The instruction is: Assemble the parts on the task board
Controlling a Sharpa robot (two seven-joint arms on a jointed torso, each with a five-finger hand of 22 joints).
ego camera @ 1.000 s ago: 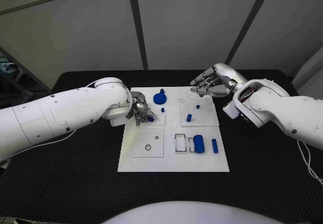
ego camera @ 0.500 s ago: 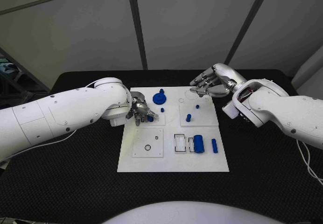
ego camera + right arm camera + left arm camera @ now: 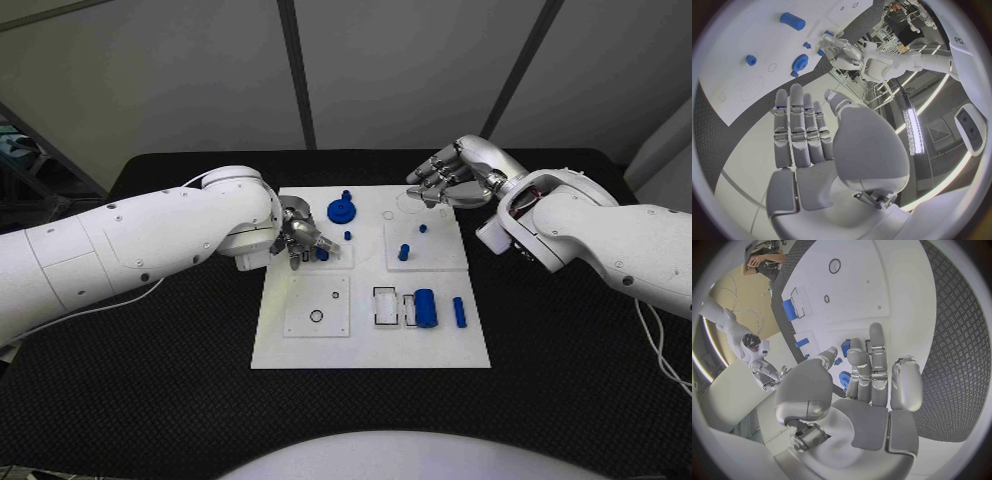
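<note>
The task board (image 3: 372,345) lay in the middle of the black table (image 3: 130,400), a white plate with no writing or brand mark that could be read on it. The left hand (image 3: 302,240) hung over the board's left edge near its far half, fingers pointing down toward a small blue part (image 3: 322,254) just below them; in the left wrist view the fingers (image 3: 877,360) were unevenly bent, one set apart from the others, the thumb a little off to one side, nothing between them, and blue pieces showed just past the fingertips. Whether a fingertip touched the part could not be told. The right hand (image 3: 454,178) hovered near the board's far right corner, its fingers (image 3: 795,125) stretched out and close together, holding nothing. On the board a blue gear (image 3: 343,210) stood near the far edge, a small blue peg (image 3: 405,251) stood in the right far plate, a blue cylinder (image 3: 426,307) lay beside a rectangular slot (image 3: 387,306), a slim blue pin (image 3: 460,311) lay to its right, and a black ring (image 3: 316,317) lay on the near left plate.
</note>
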